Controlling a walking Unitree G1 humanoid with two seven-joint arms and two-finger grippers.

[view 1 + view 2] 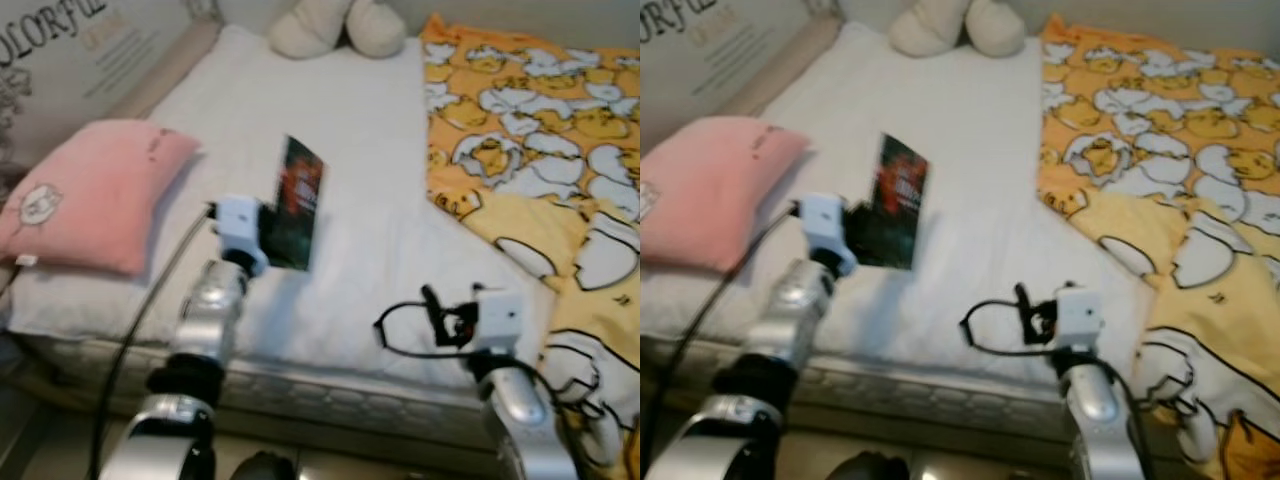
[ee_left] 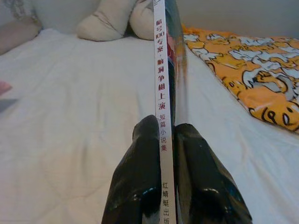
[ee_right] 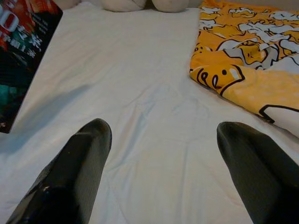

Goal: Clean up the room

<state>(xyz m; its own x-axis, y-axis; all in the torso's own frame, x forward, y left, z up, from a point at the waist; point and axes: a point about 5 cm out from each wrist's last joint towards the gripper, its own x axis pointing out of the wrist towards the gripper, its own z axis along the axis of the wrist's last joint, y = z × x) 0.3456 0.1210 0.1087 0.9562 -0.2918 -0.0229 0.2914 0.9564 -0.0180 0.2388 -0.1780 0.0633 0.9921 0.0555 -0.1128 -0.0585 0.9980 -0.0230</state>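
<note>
1. Book [image 1: 296,205]: dark cover w/ red print, white spine w/ printed characters. Held upright, spine-on to the left wrist cam, raised over the white sheet [image 1: 330,130]. Lower end sits between the jaws; rest stands up beyond the fingertips.
2. L gripper [image 2: 168,140]: jaws closed tight on the book, one finger [image 2: 138,177] each side of the spine, both touching it.
3. R gripper [image 3: 159,163]: jaws wide apart, nothing between them, just bare sheet ahead. Book off to its left, apart.
4. Blanket [image 1: 540,130]: orange-yellow, cartoon egg print, rumpled; lies on the bed to the right of R jaws, near, not touching.
5. Pillow [image 1: 90,190]: pink, left of L jaws, at the bed's left edge.
6. Plush [image 1: 335,25]: cream, far end of bed, well beyond both jaws.
</note>
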